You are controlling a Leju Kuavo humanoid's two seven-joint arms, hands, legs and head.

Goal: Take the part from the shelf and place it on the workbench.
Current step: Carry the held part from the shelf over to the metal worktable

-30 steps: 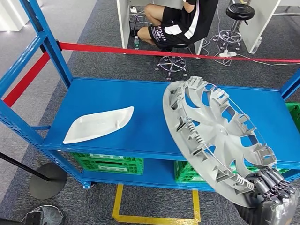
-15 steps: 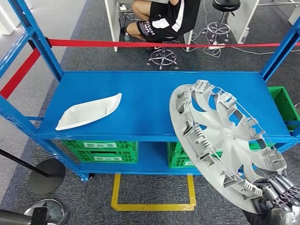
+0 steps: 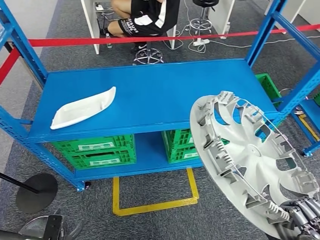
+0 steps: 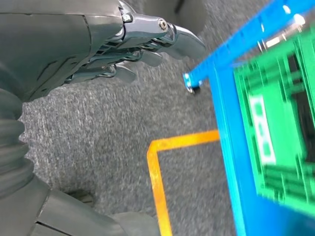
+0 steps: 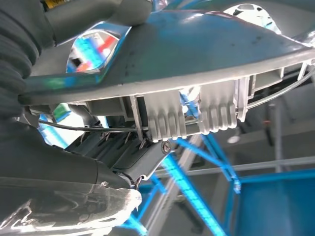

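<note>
A large grey wheel cover (image 3: 249, 155) hangs tilted, its ribbed inner side facing me, in front of the blue shelf's right end. My right hand (image 3: 302, 217) grips its lower rim at the bottom right of the head view. Up close in the right wrist view, the wheel cover's rim (image 5: 178, 54) lies across my right hand (image 5: 74, 187), whose fingers clamp it from below. A white curved part (image 3: 83, 107) lies on the blue shelf (image 3: 151, 95), left of its middle. My left hand (image 4: 111, 44) hangs over grey carpet with its fingers stretched out, holding nothing.
Green crates (image 3: 94, 150) sit on the lower shelf level. A yellow floor marking (image 3: 151, 206) lies in front of the shelf, and a round black stand base (image 3: 36, 192) at the left. Red tape (image 3: 151, 39) runs behind the shelf, and a person (image 3: 147, 15) sits beyond it.
The whole picture has shifted: the shelf now sits further left and farther off, so the camera has moved. The wheel cover stays in my right hand, now in front of the shelf's right end.
</note>
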